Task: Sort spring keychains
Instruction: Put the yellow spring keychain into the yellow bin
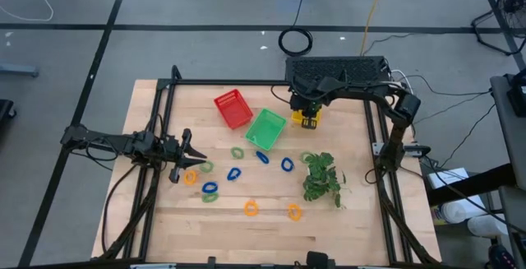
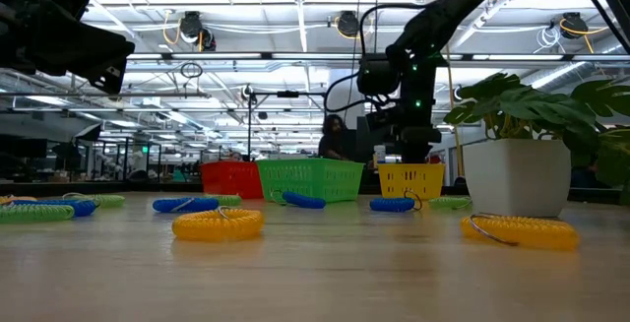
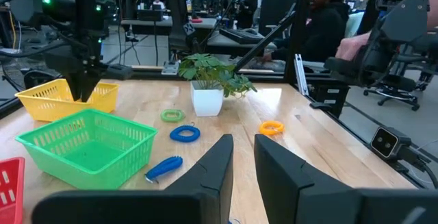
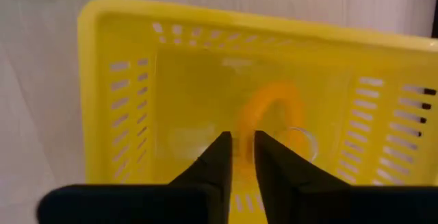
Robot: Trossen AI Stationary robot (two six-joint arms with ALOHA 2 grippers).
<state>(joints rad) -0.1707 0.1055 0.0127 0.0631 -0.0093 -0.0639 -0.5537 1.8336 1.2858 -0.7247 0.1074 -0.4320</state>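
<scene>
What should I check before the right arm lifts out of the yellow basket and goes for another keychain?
1. Right gripper over the yellow basket: ok, it hangs directly above the basket floor.
2. Orange keychain released: cannot tell, the narrow gap between the fingers still lines up with the coil.
3. Keychain inside the basket walls: ok.
4. Left gripper out of the way: ok, it waits at the table's left side, far from the baskets.
5. Next orange keychain available: ok, one lies in the open near the front edge.
6. Plant clear of that path: cannot tell.
</scene>
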